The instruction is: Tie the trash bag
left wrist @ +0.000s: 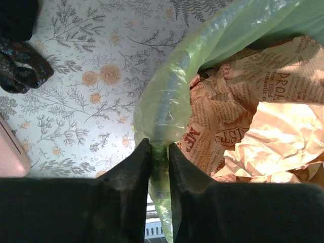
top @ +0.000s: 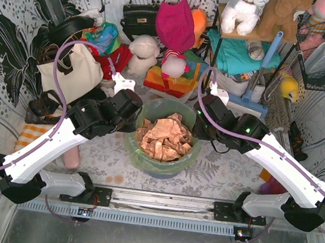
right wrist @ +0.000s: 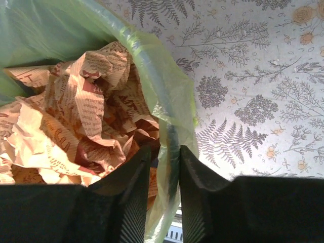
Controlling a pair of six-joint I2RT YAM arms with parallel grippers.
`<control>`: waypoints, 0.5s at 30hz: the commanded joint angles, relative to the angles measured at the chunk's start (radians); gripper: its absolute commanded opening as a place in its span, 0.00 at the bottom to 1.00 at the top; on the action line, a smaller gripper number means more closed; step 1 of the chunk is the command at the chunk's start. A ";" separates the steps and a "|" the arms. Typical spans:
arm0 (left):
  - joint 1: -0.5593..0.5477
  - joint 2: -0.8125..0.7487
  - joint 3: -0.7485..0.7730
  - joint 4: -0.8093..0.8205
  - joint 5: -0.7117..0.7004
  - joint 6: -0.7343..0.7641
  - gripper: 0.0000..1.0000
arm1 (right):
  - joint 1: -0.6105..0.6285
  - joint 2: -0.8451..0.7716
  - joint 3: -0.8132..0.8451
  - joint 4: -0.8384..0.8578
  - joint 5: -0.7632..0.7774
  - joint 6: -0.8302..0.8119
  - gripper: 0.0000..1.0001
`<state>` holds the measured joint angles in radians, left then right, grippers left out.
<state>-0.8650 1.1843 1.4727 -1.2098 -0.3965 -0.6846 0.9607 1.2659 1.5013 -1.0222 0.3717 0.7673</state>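
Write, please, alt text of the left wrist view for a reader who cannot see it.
The left gripper straddles the rim of the light-green trash bag, film between its dark fingers. Crumpled tan printed paper fills the bag at right; a floral tablecloth lies at left.

The rim of the thin translucent light-green plastic trash bag [left wrist: 162,101] runs between the left fingers [left wrist: 126,177] and between the right fingers [right wrist: 197,177]; whether either pair pinches it is unclear.

Light-green trash bag [top: 166,164] — tan-brown printed paper [top: 163,136] — grey-and-orange floral tablecloth [left wrist: 76,76].
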 commanded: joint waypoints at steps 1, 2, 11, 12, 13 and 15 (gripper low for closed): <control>-0.029 0.015 0.014 0.204 0.070 -0.021 0.34 | 0.029 -0.012 0.008 0.141 -0.027 0.052 0.32; -0.029 0.008 0.014 0.203 0.064 -0.022 0.36 | 0.028 -0.014 0.014 0.136 -0.019 0.052 0.37; -0.028 -0.052 0.038 0.151 -0.025 -0.040 0.59 | 0.028 -0.044 0.101 0.069 0.054 0.029 0.55; -0.028 -0.060 0.041 0.143 -0.038 -0.043 0.64 | 0.026 -0.046 0.112 0.056 0.069 0.023 0.57; -0.028 -0.065 0.042 0.139 -0.048 -0.044 0.67 | 0.027 -0.048 0.124 0.044 0.085 0.020 0.58; -0.026 -0.077 0.037 0.136 -0.063 -0.046 0.71 | 0.026 -0.054 0.138 0.031 0.112 0.005 0.60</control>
<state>-0.8852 1.1389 1.4776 -1.1294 -0.4046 -0.7082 0.9791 1.2530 1.5764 -1.0012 0.4122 0.7853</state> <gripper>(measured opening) 0.684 0.580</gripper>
